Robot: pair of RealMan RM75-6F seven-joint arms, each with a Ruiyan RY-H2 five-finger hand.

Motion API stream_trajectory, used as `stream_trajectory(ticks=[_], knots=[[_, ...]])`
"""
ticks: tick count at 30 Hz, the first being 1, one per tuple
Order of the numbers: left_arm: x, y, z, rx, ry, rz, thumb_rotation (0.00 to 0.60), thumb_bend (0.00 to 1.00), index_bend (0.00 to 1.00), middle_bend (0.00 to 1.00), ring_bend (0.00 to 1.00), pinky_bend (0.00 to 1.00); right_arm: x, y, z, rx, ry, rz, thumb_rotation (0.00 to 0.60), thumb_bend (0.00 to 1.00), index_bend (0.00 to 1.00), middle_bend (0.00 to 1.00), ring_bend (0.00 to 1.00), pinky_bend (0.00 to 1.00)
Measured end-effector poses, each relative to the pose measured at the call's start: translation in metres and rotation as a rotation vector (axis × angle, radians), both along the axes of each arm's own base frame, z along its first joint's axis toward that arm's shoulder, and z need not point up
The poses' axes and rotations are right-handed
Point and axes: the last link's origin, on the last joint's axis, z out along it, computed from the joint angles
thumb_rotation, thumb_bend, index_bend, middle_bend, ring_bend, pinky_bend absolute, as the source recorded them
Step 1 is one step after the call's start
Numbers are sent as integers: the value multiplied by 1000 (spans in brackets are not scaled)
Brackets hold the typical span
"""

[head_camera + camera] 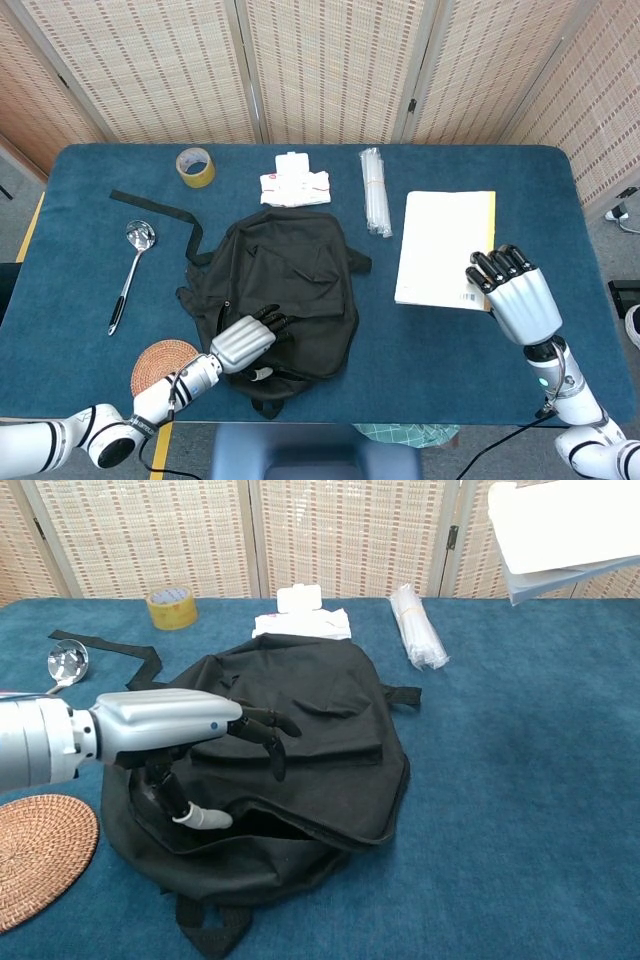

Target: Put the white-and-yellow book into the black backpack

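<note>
While overhead only: right hand holding book

backpack centre, book right

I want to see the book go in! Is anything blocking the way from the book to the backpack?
Nothing on the table lies between the book, held up by the right hand, and the backpack. The left hand is at the bag's opening.
</note>
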Motion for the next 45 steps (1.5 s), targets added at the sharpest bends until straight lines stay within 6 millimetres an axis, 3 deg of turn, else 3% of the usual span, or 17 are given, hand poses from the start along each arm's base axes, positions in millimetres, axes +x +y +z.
stream_trajectory(ticks=[11,18,36,45], knots=[[-2,5,-2,29,-92,80,600,570,597,266,264,102,0,0,-4,14,-11,7,600,395,837,524,522,458],[0,16,4,61,-196,177,600,580,618,289,283,115,6,9,-2,46,-73,54,600,395,839,524,522,458],[44,94,34,136,-329,395,600,580,606,290,271,115,45,71,-2,319,-355,292,600,395,863,548,545,491],[60,136,32,211,-297,473,600,580,606,290,271,113,51,84,-28,504,-385,283,600,395,867,554,554,503]])
